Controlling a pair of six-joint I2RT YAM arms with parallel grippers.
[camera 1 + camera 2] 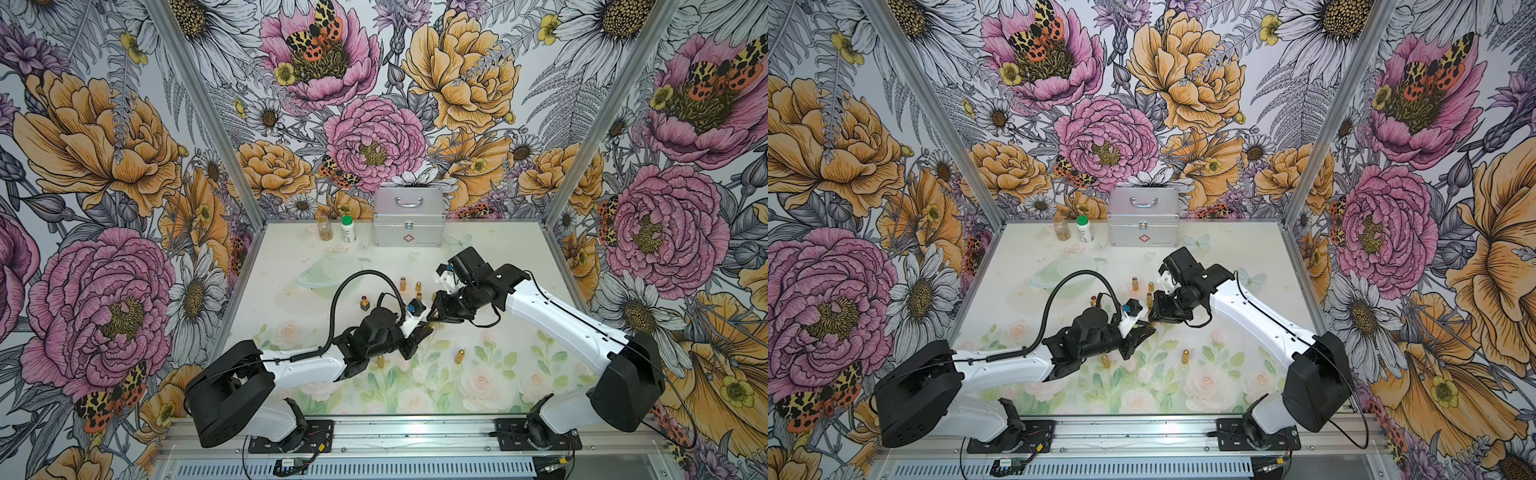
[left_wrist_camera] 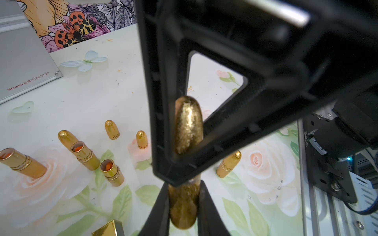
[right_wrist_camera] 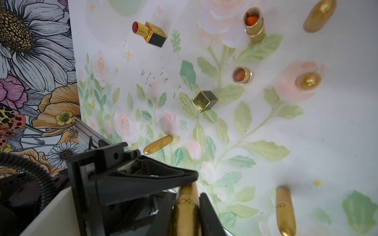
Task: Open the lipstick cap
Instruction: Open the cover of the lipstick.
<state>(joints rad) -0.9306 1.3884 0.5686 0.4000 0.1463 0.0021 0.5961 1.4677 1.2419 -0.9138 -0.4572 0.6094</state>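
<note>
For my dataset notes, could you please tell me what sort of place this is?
Probably a staged robot test booth: flower-printed wall panels on aluminium posts, two black-and-white robot arms mounted on a metal rail, gold bullet-shaped lipsticks on a rose-printed tabletop.

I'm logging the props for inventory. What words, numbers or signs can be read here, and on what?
"GLosen", Chinese characters, "No B0169": edge of the silver case.
Red cross sign: the case's front, in both top views.
Script beginning "de": gold lipstick caps; rest unclear.
White bottle label, arm sticker: too small to read.
</note>
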